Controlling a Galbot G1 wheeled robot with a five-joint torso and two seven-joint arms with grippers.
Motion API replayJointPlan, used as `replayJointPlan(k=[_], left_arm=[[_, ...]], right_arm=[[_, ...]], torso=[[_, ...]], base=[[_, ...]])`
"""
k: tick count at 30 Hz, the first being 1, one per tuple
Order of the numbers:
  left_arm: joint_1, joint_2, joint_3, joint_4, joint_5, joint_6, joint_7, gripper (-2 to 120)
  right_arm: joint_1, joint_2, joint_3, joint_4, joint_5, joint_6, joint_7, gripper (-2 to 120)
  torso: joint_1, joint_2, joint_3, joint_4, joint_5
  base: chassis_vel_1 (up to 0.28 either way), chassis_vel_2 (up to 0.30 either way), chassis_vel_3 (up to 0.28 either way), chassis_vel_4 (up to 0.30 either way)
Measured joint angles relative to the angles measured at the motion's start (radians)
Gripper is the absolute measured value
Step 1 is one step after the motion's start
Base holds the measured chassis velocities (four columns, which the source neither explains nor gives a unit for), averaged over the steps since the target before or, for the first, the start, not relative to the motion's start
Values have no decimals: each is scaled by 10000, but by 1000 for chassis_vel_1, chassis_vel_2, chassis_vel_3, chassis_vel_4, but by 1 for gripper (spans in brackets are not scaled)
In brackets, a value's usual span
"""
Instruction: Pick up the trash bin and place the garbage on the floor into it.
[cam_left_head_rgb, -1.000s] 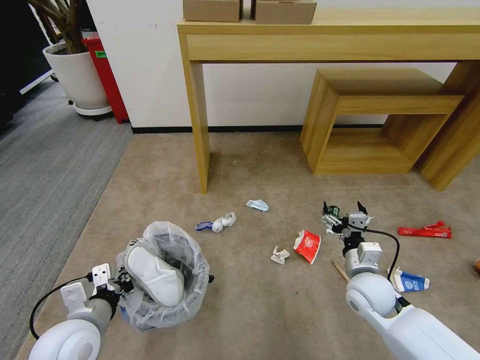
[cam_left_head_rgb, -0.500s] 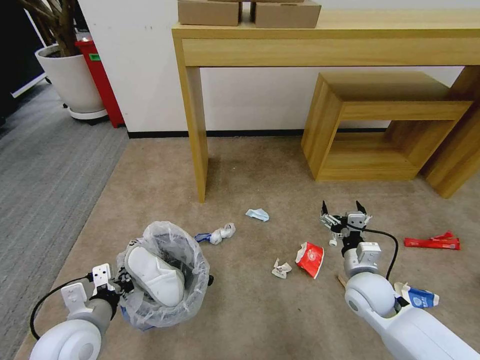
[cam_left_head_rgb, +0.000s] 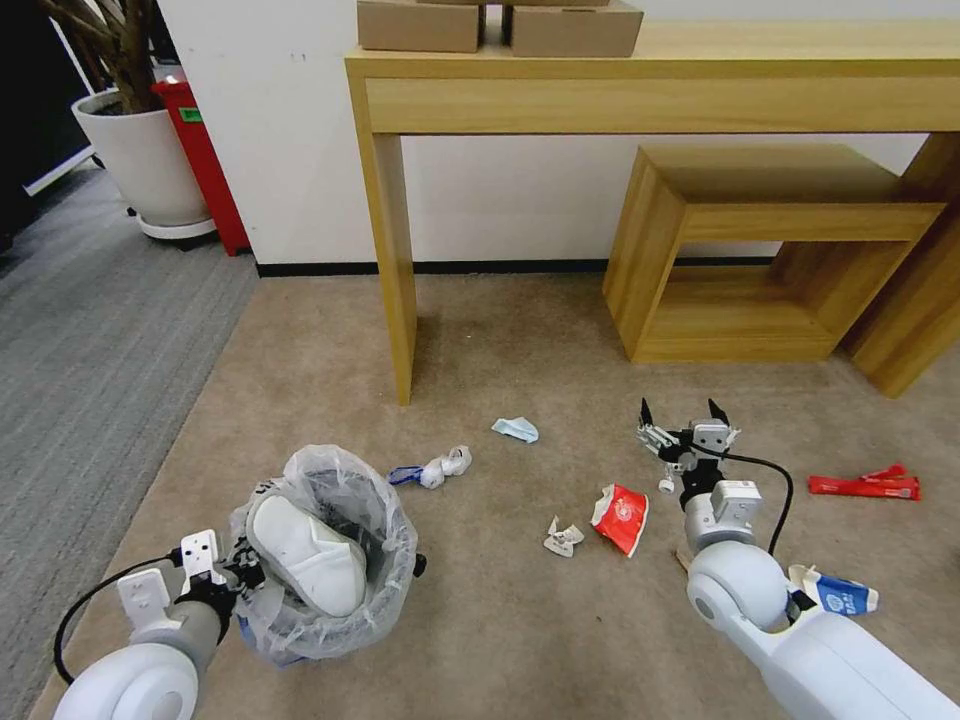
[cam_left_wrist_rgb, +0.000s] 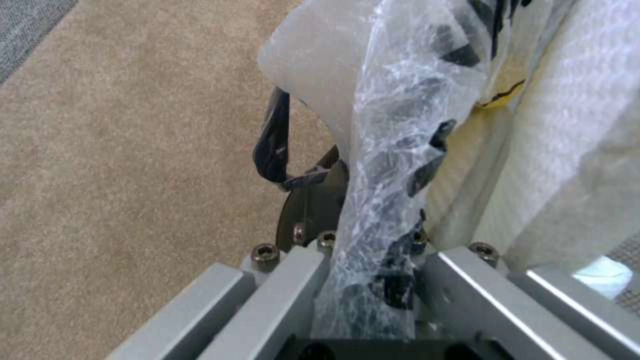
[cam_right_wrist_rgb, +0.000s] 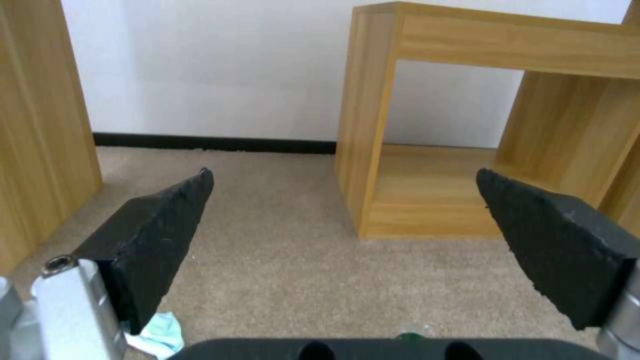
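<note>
Low in the left of the frame, the left gripper (cam_left_head_rgb: 243, 578) stays pinched on the plastic-lined rim of the trash bin (cam_left_head_rgb: 322, 551), a white slipper (cam_left_head_rgb: 305, 551) propped inside. Barely anything has shifted since half a second ago. Right of centre, the right gripper (cam_left_head_rgb: 683, 415) hangs spread wide and empty above the tan carpet (cam_left_head_rgb: 500, 630), the red paper cup (cam_left_head_rgb: 618, 516) and crumpled paper (cam_left_head_rgb: 562, 537) just nearer, the blue-white carton (cam_left_head_rgb: 840, 595) beside its arm. Farther back, a wooden table (cam_left_head_rgb: 640, 70) and white wall (cam_left_head_rgb: 290, 130).
</note>
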Motion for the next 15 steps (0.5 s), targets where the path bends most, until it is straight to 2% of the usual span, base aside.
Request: replayJointPlan(k=[11, 15], left_arm=[[-81, -1, 56, 42, -3, -33, 0, 0], [-78, 0, 66, 53, 0, -43, 0, 0]], right_arm=[[-126, 0, -11, 3, -13, -14, -8, 100], [-92, 3, -45, 0, -13, -18, -8, 100]], torso=[[-1, 0, 0, 0, 0], [-1, 0, 0, 0, 0]], base=[[0, 0, 0, 0], [-50, 67, 42, -75]])
